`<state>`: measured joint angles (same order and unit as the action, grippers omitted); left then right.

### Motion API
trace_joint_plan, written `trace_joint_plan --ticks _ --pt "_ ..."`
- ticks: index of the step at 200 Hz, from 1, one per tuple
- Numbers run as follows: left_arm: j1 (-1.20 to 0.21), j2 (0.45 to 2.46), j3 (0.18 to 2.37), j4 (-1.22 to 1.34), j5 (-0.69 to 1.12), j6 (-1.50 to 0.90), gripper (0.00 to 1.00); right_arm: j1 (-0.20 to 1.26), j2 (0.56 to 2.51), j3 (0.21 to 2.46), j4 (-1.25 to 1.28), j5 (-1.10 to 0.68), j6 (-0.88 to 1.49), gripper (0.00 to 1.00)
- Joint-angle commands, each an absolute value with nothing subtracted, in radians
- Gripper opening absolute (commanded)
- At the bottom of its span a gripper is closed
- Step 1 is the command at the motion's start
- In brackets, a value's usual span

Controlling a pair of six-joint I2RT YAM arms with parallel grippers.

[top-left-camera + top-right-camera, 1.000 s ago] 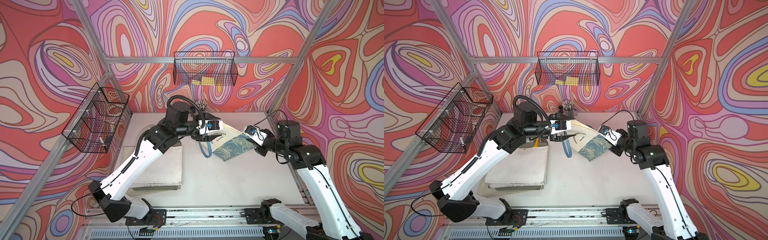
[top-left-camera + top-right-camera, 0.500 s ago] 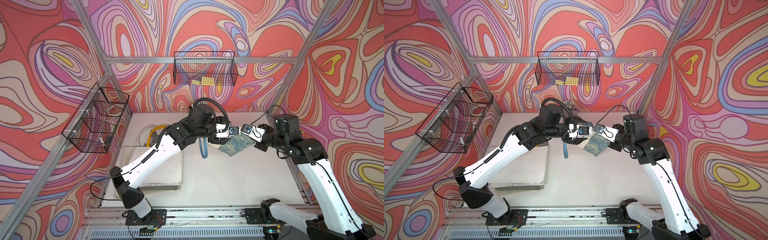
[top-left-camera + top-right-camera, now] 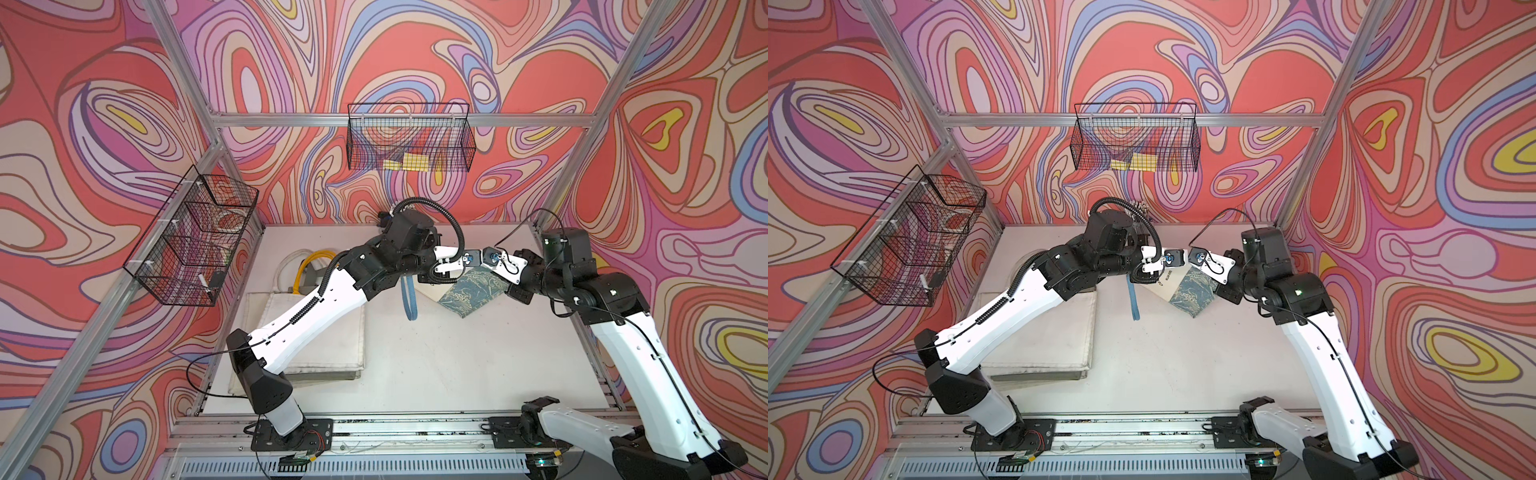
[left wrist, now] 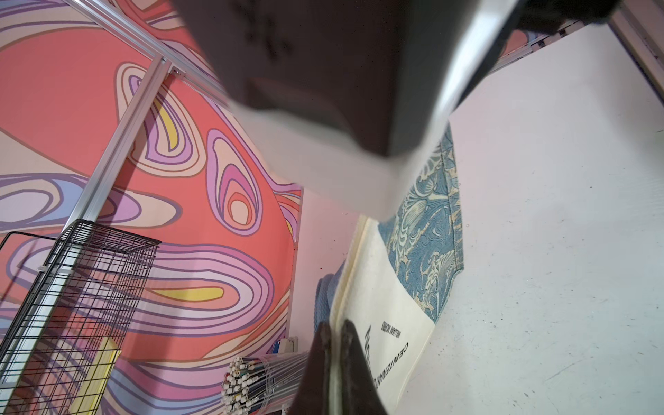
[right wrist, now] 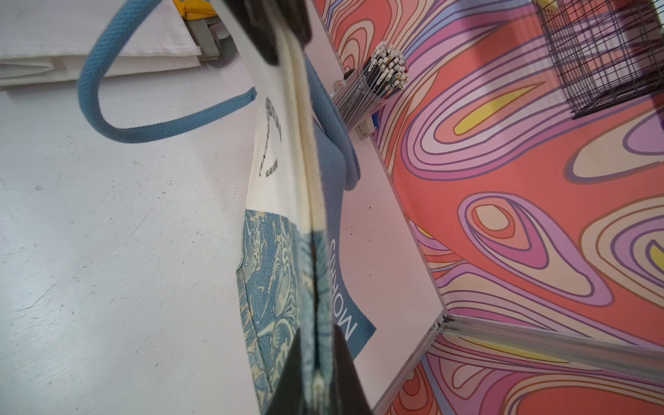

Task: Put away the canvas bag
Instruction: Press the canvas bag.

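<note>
Crossing over, the left jaws have pinched the cream edge of the limp, light canvas bag [image 3: 469, 291], opposite the right jaws' pinch, held above the table [image 3: 436, 374] near its back edge.

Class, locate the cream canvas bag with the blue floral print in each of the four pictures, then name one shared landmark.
Both top views: the cream canvas bag with blue floral print hangs just right of and below centre.
Left wrist: the bag fills the lower middle.
Right wrist: the bag runs edge-on down the middle.
Shared landmark: the black wire basket on the back wall.
</note>
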<state>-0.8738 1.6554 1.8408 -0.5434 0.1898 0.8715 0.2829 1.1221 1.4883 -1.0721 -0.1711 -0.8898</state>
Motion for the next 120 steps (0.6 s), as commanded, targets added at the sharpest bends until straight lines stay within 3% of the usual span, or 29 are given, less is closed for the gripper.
trace_joint_plan --ticks 1,15,31,56,68,101,120 --pt "-0.847 1.620 1.774 -0.526 0.174 0.885 0.00 0.295 1.100 1.492 -0.981 -0.327 -0.786 0.05" --pt "-0.816 1.580 1.725 -0.488 0.214 0.867 0.00 0.295 1.084 1.455 -0.953 -0.324 -0.764 0.07" --pt "-0.775 1.536 1.678 -0.458 0.276 0.840 0.00 0.295 1.068 1.416 -0.935 -0.352 -0.741 0.23" --pt "-0.723 1.480 1.621 -0.438 0.382 0.833 0.00 0.295 1.042 1.356 -0.882 -0.413 -0.675 0.56" --pt "-0.703 1.452 1.590 -0.413 0.436 0.831 0.00 0.294 1.028 1.322 -0.856 -0.468 -0.655 0.65" --pt "-0.648 1.378 1.498 -0.327 0.598 0.822 0.00 0.292 0.993 1.241 -0.762 -0.491 -0.609 0.79" --pt "-0.616 1.332 1.437 -0.224 0.685 0.786 0.00 0.279 0.972 1.200 -0.722 -0.470 -0.607 0.81"
